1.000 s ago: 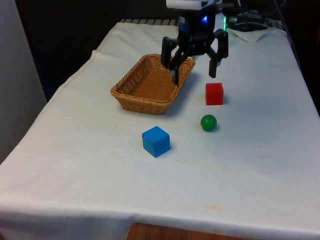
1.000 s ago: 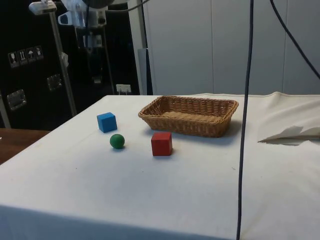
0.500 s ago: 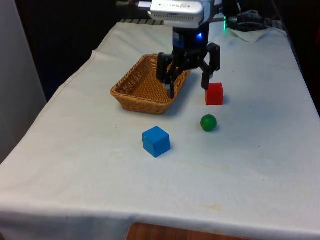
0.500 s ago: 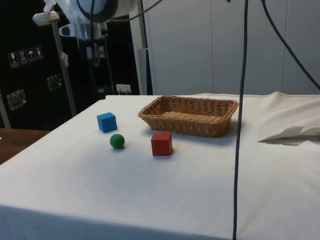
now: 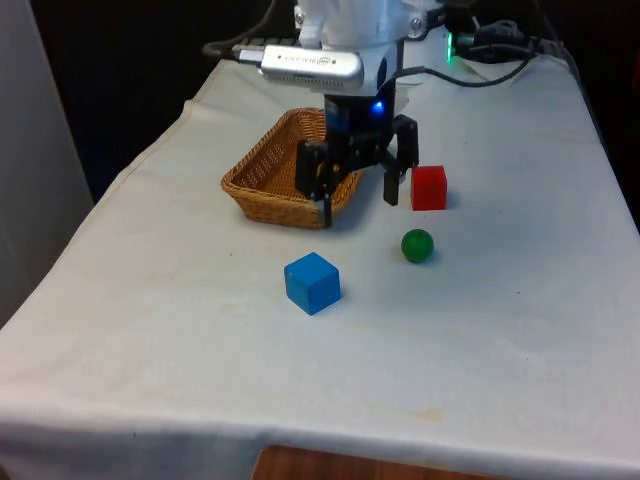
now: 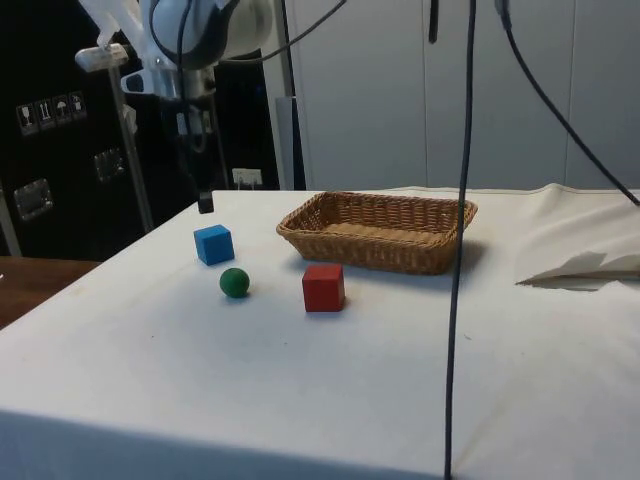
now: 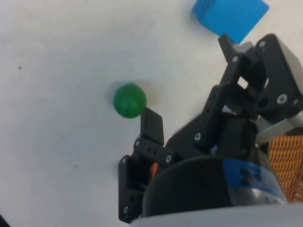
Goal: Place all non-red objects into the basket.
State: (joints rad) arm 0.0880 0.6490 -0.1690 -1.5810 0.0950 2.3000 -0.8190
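1. On the front view's left you have the basket point(image 5: 290, 172), holding nothing, with bare cloth on the table point(image 5: 150, 330) before it. The blue cube point(image 5: 312, 282) sits just in front of the basket's near corner, apart from everything, so there is room on all its sides.
2. Your gripper point(image 5: 355, 190) hangs above the cloth between the blue cube and the green ball, fingers spread wide and carrying nothing. Both fingers are in front of the basket rim; if you descend here you should clear the wicker.
3. They are also high up and in front of the red cube. That one should stay put; a low sweep towards it would knock it.
4. The green ball point(image 5: 417, 245) lies near the red cube, towards the camera. It looks likely to roll if a finger touches it off-centre, and the cloth runs clear towards the front view's right edge.
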